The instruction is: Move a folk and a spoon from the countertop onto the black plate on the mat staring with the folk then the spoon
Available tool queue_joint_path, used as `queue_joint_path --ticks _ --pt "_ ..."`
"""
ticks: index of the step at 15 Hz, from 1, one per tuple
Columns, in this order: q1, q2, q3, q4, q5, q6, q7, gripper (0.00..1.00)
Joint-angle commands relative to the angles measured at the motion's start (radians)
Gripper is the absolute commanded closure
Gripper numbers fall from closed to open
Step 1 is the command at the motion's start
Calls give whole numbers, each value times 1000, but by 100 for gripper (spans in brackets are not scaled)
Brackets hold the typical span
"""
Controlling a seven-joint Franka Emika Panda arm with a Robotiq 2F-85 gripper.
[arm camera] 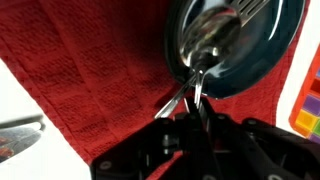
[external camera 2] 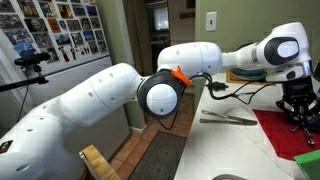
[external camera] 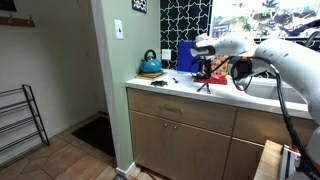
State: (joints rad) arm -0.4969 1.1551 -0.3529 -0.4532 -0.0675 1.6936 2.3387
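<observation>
Wrist view: gripper (arm camera: 192, 92) comes in from the bottom centre w/ fingers drawn close, clenched on the thin handle of a spoon (arm camera: 205, 40). The spoon's shiny bowl lies on the black plate (arm camera: 270, 55), which reads dark blue-black here. A fork (arm camera: 255, 10) lies on the plate too, at the top edge, partly cut off. The plate sits on a red woven mat (arm camera: 90, 70). A bright orange-and-purple item (arm camera: 308, 115) at the right edge is too blurred to read. In an exterior view the gripper (external camera: 207, 78) hangs over the mat on the pale countertop (external camera: 180, 92); a teal kettle (external camera: 150, 66) stands near the counter's end, w/ a wall switch (external camera: 118, 30) above. In an exterior view the white arm (external camera 2: 90, 100) fills the foreground and blocks much of the counter; more utensils (external camera 2: 228, 118) lie beside the mat. Fridge photos (external camera 2: 60, 35) are too small to read.
</observation>
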Motion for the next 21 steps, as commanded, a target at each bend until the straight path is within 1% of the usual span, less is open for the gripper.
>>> queue_joint_path --ticks 1,2,4,6,7,9,11,13,14,15,16,17,21 --pt "-8 3 24 -3 -19 24 35 73" --pt "-8 3 26 -3 -21 26 37 78" --pt "-7 3 29 -3 -22 27 38 77" --pt "-7 0 32 -1 -22 29 33 81" --pt "-7 -5 35 -2 -20 33 27 76" --pt "-3 -21 40 -8 -21 53 13 54" --pt "1 -37 39 -5 -26 70 -1 42" --pt "8 -60 32 -7 -44 53 -34 26" --pt "9 -75 37 -10 -51 42 -84 19" --pt "6 -90 52 -12 -54 43 -190 11" --pt "5 -101 57 -10 -54 48 -246 4" --pt "3 -115 63 -10 -52 48 -312 0" --pt "-7 -187 95 -20 -30 8 -566 0"
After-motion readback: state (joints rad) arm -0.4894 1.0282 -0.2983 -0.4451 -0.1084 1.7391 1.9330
